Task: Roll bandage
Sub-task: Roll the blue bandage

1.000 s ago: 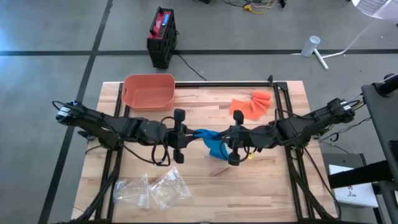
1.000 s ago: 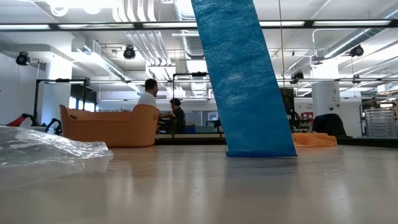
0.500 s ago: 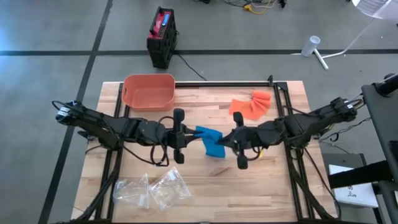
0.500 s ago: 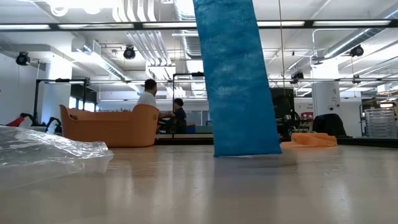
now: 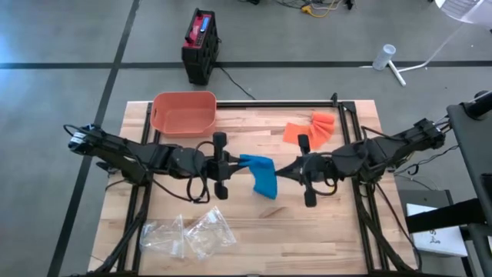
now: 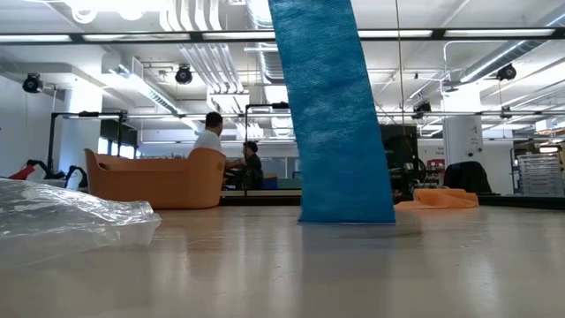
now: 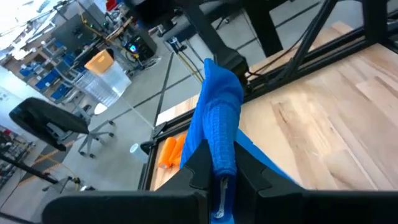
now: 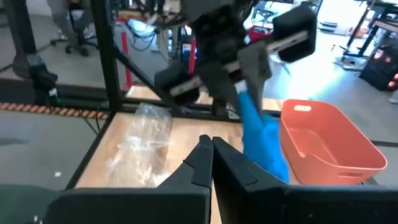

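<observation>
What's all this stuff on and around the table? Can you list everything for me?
blue bandage: one, blue, mid-table, hanging from the left gripper to the tabletop
orange bandage: one, orange, loosely folded, far right of the table
tub: one, orange, far left of the table
plastic bags: a clear crumpled heap, near left corner
black and red case: one, on the floor beyond the table
people: two, seated in the room behind
left gripper: one, dark, shut on the blue bandage
right gripper: one, dark, shut, empty, just right of the bandage

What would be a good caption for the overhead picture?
Left gripper holds up a blue bandage at mid-table; the shut right gripper sits just beside it.
</observation>
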Robot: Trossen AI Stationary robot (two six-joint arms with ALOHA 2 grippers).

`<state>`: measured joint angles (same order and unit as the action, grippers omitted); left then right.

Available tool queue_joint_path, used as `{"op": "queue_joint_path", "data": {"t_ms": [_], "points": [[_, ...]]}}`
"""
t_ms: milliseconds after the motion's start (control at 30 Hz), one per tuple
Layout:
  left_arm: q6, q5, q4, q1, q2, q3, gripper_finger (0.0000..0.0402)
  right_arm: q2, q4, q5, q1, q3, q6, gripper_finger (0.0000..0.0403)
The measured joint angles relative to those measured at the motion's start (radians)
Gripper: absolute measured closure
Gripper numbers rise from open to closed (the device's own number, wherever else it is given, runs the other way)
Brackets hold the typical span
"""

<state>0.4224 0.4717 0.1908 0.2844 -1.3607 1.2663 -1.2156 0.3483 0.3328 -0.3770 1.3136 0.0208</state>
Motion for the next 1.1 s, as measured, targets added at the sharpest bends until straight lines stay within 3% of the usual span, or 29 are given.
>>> {"op": "queue_joint_path", "data": {"t_ms": [133, 367, 533, 667, 900, 1100], "points": [[-0.046, -0.007, -0.004, 0.001, 0.017, 0.0, 0.0381, 0.0, 0.019, 0.017, -0.007, -0.006, -0.016, 0.0403], [-0.184, -0.008, 0.0, 0.002, 0.036, 0.0, 0.0385, 0.003, -0.022, 0.29, -0.106, -0.093, -0.051, 0.0381], [-0.268, -0.01, -0.012, -0.003, 0.02, 0.0, 0.0384, 0.002, -0.267, 0.295, -0.134, -0.246, -0.064, 0.0342], [-0.309, -0.01, -0.014, -0.003, 0.003, -0.006, 0.0386, 0.002, -0.384, 0.297, -0.133, -0.287, -0.119, 0.0307], [-0.31, -0.01, -0.083, -0.002, -0.004, -0.026, 0.0382, 0.002, -0.383, 0.302, -0.12, -0.26, -0.181, 0.0282], [-0.304, -0.01, -0.086, -0.002, -0.004, -0.031, 0.0382, 0.002, -0.382, 0.431, -0.103, -0.247, -0.227, 0.0297]]}}
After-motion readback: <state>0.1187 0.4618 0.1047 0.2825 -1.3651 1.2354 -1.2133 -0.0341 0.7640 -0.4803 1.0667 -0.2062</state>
